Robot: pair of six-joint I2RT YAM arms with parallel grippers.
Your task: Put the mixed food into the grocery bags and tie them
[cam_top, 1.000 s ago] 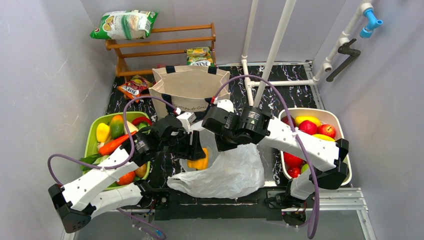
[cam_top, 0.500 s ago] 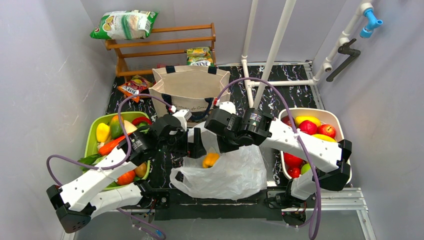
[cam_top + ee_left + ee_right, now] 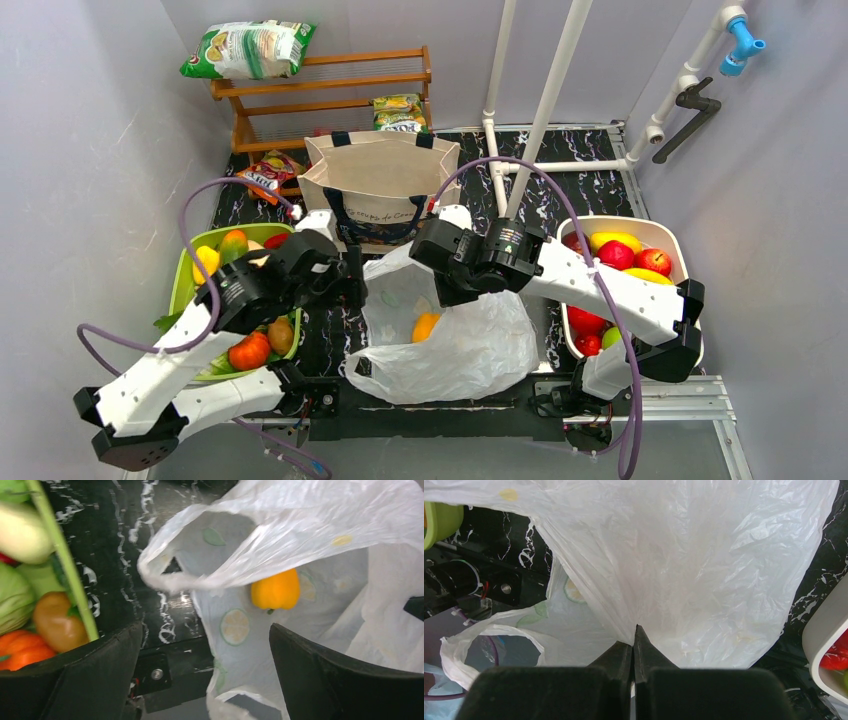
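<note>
Top view: two bags. One thin, crinkly white plastic bag [image 3: 470, 345], one boxy canvas tote [image 3: 380, 180] beyond it. Your left gripper [image 3: 355, 280] spread wide, empty, beside plastic bag mouth.
Left wrist: one glossy, lobed orange pepper [image 3: 276, 589] inside plastic bag, ahead of your fingers.
Right wrist: your right gripper [image 3: 635, 630] pinched tight on gathered bag film.

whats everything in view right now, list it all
bag: 1, white, table centre, mouth open
pepper: 1, yellow, inside bag
tote: 1, beige, behind bag
green tray: 1, left, full of produce
white tray: 1, right, holding fruit
rack: 1, wood, back
packets: at least 3, green and orange, on and beside rack
left gripper: open, empty, by bag mouth
right gripper: shut on bag
</note>
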